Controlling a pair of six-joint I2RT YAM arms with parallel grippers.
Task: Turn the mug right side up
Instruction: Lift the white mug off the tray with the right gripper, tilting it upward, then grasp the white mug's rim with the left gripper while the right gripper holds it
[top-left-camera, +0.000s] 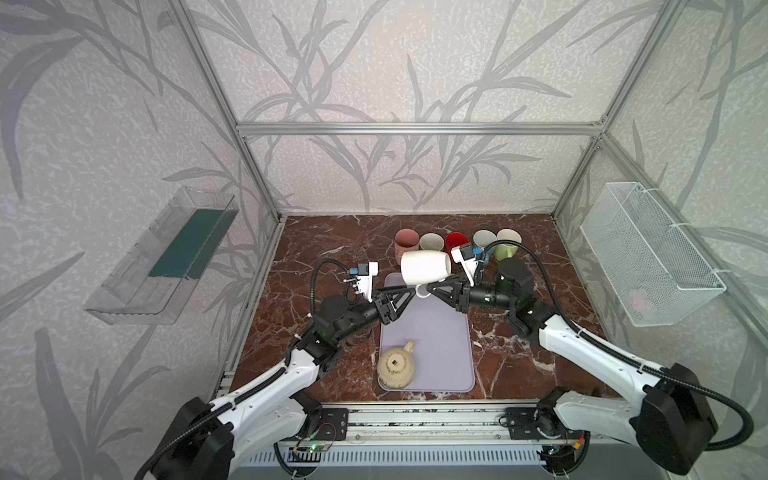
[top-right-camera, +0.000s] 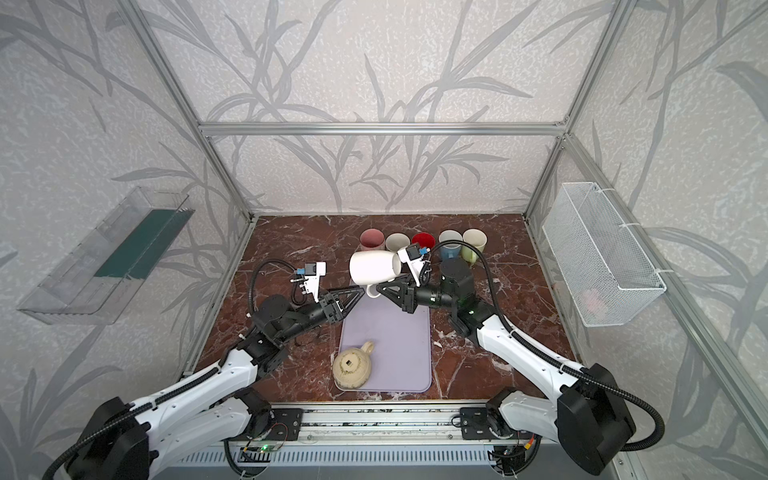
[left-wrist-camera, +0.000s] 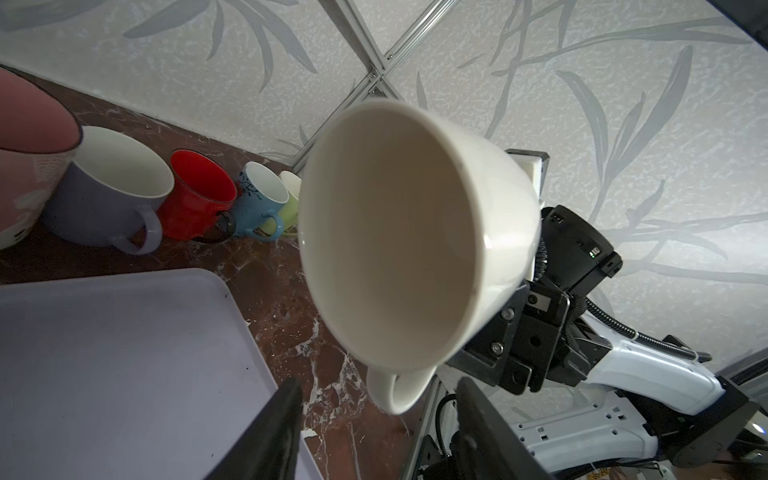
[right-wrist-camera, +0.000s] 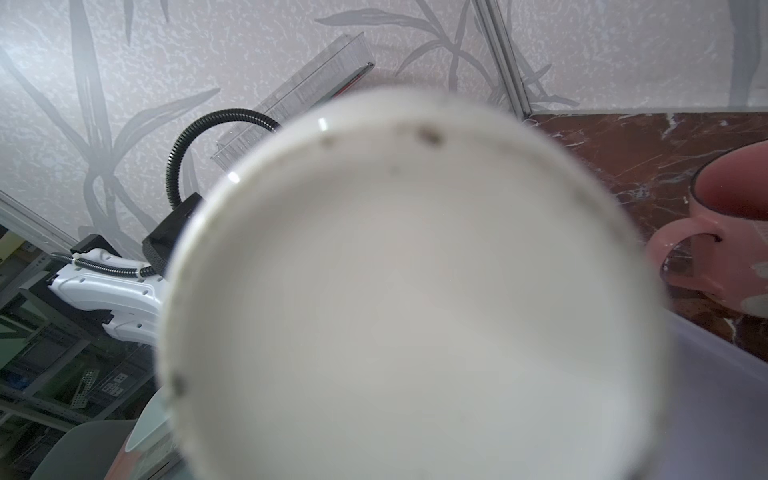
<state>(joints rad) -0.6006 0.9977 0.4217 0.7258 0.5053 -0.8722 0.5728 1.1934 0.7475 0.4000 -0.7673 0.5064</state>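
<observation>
My right pincer (top-left-camera: 431, 287) is clenching the glossy white ceramic mug (top-left-camera: 424, 266) by its handle (left-wrist-camera: 395, 390); my left pincer (top-left-camera: 409, 290) is gaping alongside.

A dark red marble tabletop (top-left-camera: 316, 237) fills the lower middle of both top views, with a lavender tray (top-left-camera: 436, 345) lying on it near the front edge. Along the back edge five mugs stand upright in a row, close together: pink (top-left-camera: 406, 240), lilac (left-wrist-camera: 104, 199), red (top-left-camera: 456, 241), blue (left-wrist-camera: 257, 199) and green (top-left-camera: 508, 249). A clear plastic bin (top-left-camera: 166, 253) hangs on the left wall and a white wire basket (top-left-camera: 648, 257) on the right.
</observation>
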